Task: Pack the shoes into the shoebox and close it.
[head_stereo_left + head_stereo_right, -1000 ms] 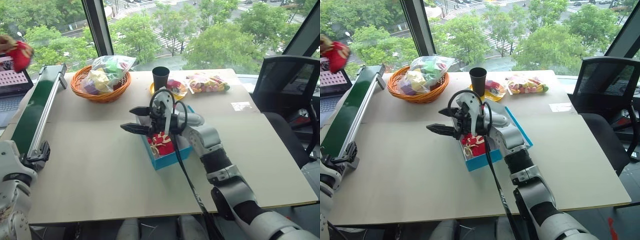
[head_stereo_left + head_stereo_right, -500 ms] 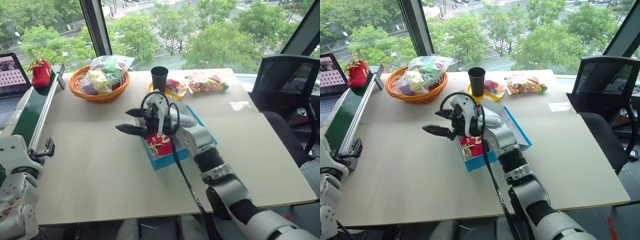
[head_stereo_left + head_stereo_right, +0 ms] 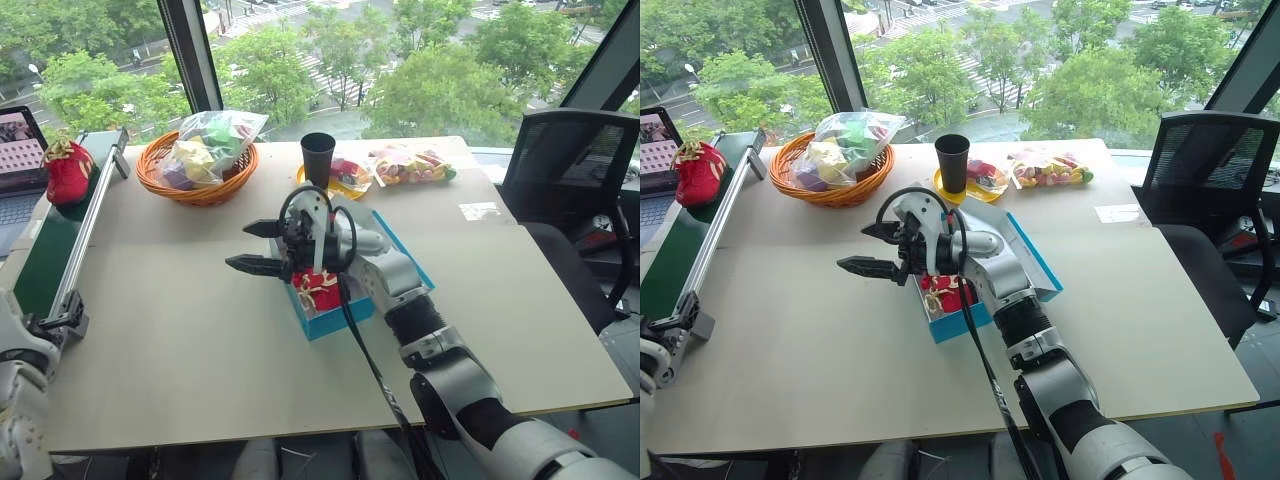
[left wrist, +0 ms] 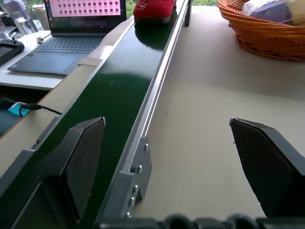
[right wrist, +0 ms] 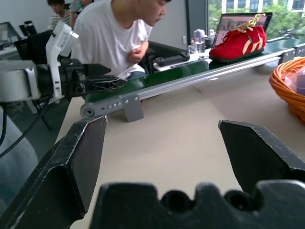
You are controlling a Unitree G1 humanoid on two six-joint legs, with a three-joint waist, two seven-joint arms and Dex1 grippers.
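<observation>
Both grippers stand with jaws wide apart and empty: your right gripper (image 3: 262, 247) hovers over the open turquoise shoebox (image 3: 340, 315), where one red shoe (image 3: 320, 288) already lies, and your left gripper (image 4: 186, 157) points along the green conveyor belt (image 3: 50, 250). At the belt's far end sits the second red shoe (image 3: 68, 172). It looks light and soft-sided, so pinch it across the firmer heel or midfoot, not the loose laces.
</observation>
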